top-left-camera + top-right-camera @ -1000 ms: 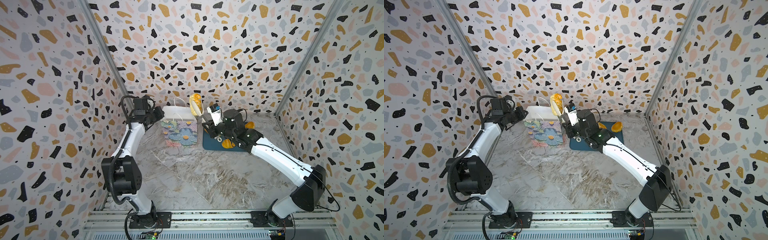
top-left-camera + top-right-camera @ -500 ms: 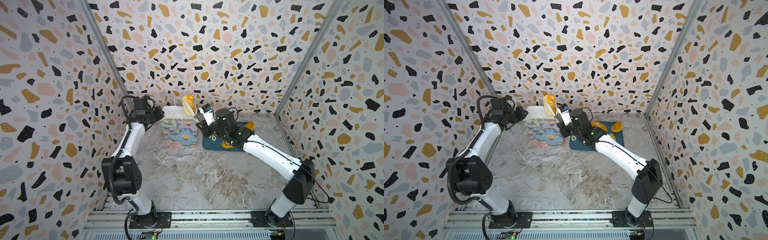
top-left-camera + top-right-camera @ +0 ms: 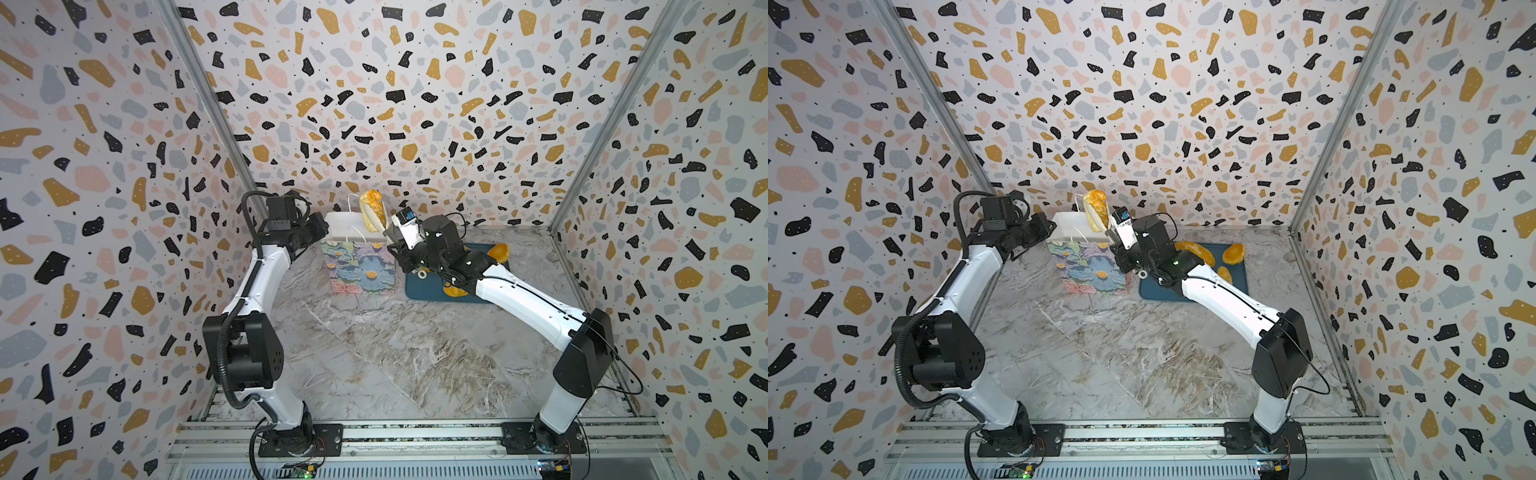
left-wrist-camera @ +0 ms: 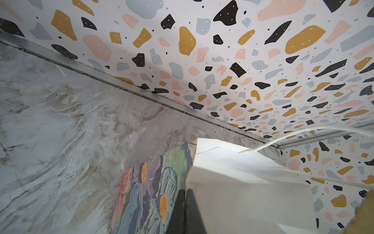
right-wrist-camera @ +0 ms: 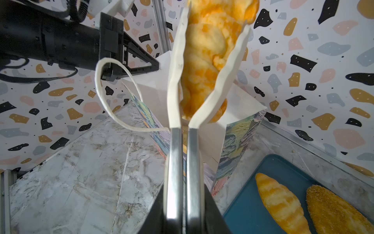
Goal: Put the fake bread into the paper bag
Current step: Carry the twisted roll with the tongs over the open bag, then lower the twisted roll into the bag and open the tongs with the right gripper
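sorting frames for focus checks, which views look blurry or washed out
Right wrist view: the held bread is soft, the croissant sharper; left wrist view: the white inside of the paper bag is nearly blown out; both top views are sharp.

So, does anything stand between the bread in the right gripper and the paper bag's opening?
Nothing visible blocks it. The bread hangs above the open mouth of the paper bag; one cord handle loops beside the bread and might catch it.

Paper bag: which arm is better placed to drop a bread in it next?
Right. The right gripper holds a bread just above the paper bag's open mouth; the left gripper is clamped on the bag's rim, apparently steadying it.
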### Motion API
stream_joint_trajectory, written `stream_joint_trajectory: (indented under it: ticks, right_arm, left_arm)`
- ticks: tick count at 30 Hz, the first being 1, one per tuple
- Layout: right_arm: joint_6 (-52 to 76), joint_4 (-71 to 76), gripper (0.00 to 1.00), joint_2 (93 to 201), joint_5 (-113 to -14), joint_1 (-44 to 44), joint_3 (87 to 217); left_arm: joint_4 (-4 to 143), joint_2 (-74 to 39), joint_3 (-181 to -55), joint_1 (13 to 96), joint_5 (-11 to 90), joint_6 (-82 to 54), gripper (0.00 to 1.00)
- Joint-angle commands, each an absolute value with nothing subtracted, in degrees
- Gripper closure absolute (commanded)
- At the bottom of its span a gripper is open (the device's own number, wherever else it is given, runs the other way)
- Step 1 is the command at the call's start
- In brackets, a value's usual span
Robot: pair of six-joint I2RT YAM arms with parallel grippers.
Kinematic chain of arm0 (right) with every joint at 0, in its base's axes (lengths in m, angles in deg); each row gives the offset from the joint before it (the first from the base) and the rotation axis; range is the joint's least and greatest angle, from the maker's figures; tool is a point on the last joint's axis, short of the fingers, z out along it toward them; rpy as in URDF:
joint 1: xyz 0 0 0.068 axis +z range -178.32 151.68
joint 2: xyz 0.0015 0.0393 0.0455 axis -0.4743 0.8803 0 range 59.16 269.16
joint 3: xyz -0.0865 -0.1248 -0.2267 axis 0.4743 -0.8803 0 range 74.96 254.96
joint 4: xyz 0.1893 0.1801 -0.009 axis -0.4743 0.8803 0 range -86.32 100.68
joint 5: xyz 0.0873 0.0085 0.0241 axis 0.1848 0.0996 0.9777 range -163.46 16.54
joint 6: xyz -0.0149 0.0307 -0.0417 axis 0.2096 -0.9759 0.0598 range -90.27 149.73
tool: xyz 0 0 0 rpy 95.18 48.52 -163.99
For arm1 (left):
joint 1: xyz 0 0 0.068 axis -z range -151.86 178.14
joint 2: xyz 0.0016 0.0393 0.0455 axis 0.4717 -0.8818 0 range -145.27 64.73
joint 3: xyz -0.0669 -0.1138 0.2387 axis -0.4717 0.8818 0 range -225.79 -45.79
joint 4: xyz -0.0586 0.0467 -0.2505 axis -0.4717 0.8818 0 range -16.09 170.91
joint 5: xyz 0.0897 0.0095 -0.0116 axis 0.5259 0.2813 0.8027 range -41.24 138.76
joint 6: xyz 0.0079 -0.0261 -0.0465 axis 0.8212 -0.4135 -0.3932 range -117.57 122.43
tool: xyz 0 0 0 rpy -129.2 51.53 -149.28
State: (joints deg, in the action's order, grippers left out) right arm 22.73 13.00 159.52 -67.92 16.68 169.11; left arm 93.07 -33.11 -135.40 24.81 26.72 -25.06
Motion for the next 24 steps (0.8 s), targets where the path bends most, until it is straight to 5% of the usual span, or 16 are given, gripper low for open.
stream_joint_trajectory:
  ticks: [1, 17, 24]
  right_arm:
    - [23.47, 9.14, 0.78, 158.81, -68.44, 17.19, 172.78]
    - [25.12, 6.93, 0.73, 162.41, -73.85, 19.23, 173.1]
    - [24.85, 6.38, 0.64, 163.14, -75.03, 19.5, 173.12]
  left_arm:
    - [91.05, -32.21, -135.01, 24.45, 25.69, -24.64, 1.0]
    - [91.0, -32.04, -135.0, 24.45, 25.52, -24.64, 1.0]
    - [90.96, -31.95, -135.0, 24.45, 25.4, -24.73, 1.0]
